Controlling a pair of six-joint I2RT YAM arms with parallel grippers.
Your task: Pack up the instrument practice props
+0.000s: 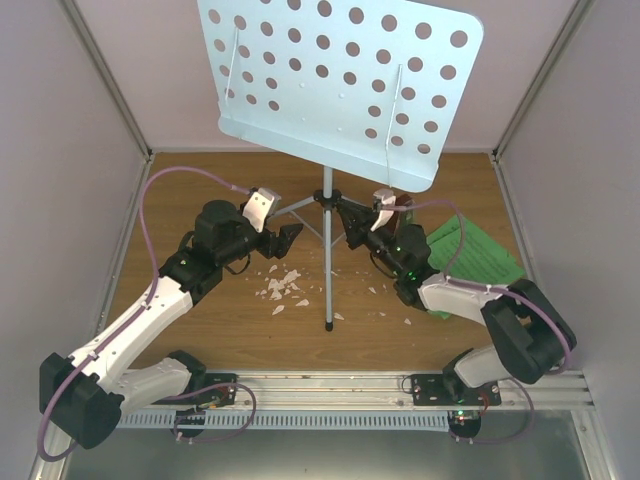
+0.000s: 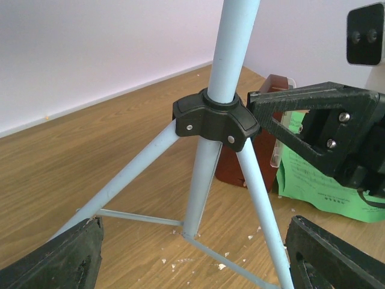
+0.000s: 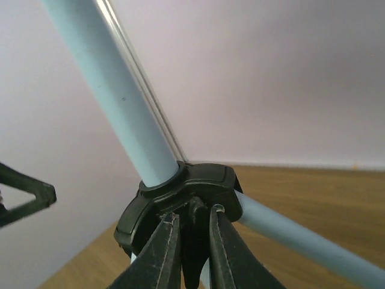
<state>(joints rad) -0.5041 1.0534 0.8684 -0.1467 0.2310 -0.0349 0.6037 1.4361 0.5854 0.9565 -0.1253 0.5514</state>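
We see our left pincer (image 1: 278,226) spread wide just left of the music stand (image 1: 340,80), which stands mid-counter (image 1: 200,320) with its pole upright. To the right, our right pincer (image 3: 192,224) pinches narrow on the stand's black collar (image 2: 213,117), so that arm is nearer.

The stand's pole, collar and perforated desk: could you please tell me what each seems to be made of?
Pole: probably painted metal tube, pale blue with a satin sheen along it. Collar: likely moulded black plastic, matt, rounded edges, small silver fasteners. Desk: apparently thin painted sheet metal, with punched round holes and a folded lip.
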